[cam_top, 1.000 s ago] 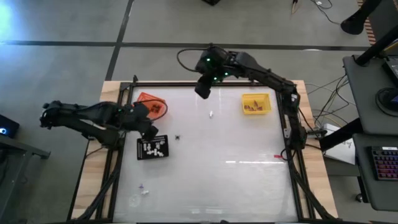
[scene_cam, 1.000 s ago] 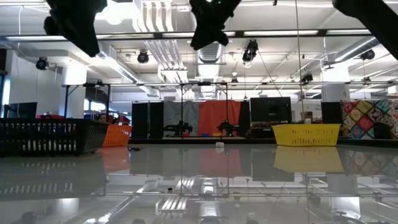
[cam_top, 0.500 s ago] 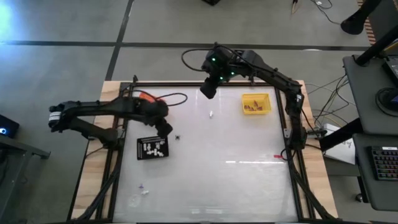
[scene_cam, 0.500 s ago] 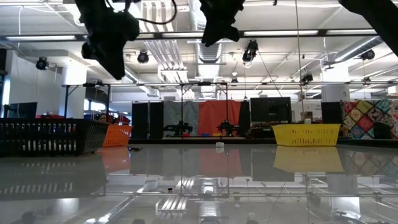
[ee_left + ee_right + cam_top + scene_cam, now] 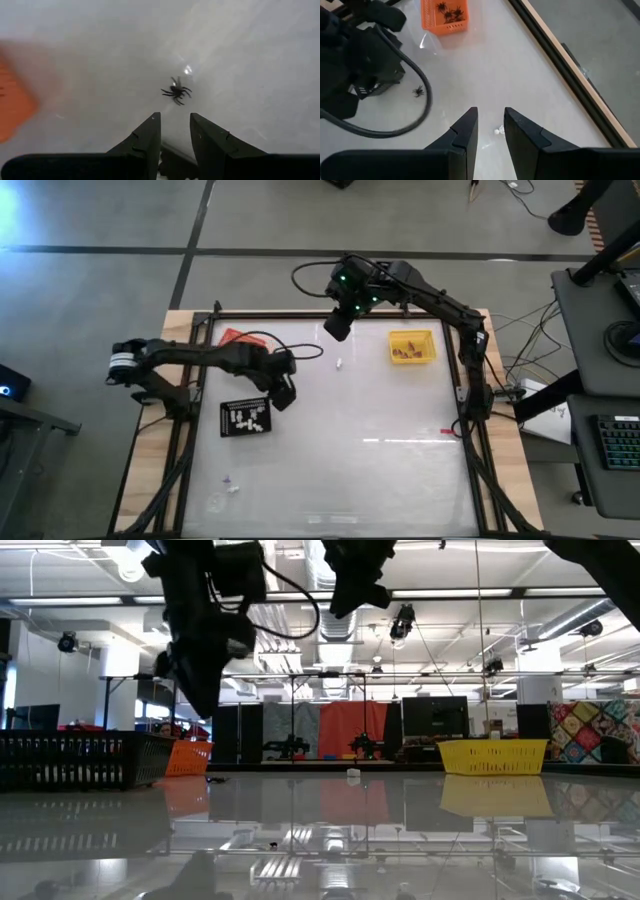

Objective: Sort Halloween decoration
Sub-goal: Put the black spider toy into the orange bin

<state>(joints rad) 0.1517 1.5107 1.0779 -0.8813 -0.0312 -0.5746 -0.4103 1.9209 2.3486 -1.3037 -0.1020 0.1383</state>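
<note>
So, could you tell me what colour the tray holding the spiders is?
Orange plastic tray, clearest in the right wrist view.

3 trays (image 5: pixel 412 347); 2 arms (image 5: pixel 200 357); 1 loose black spider (image 5: pixel 176 91); 1 loose white trinket (image 5: pixel 340 364)

**A workshop hall around a glossy white table**

The table (image 5: pixel 380 480) has a pale, reflective top framed by dark rails, with a wooden border showing along its far edge and left edge. It stands on a grey concrete floor (image 5: pixel 100 220) crossed by dark lines. Off the table's right edge stands a grey desk (image 5: pixel 600 330) carrying a keyboard (image 5: pixel 618 450), with cables trailing on the floor beside it. Seen level across the table, the room beyond is an open hall: a white ceiling (image 5: pixel 500 570) with exposed ducts, pipes and strip lights, hanging black lamps, dark monitors on stands, an orange-red panel (image 5: pixel 345 730) at the back and a patchwork quilt (image 5: pixel 595 730) to the right.
</note>
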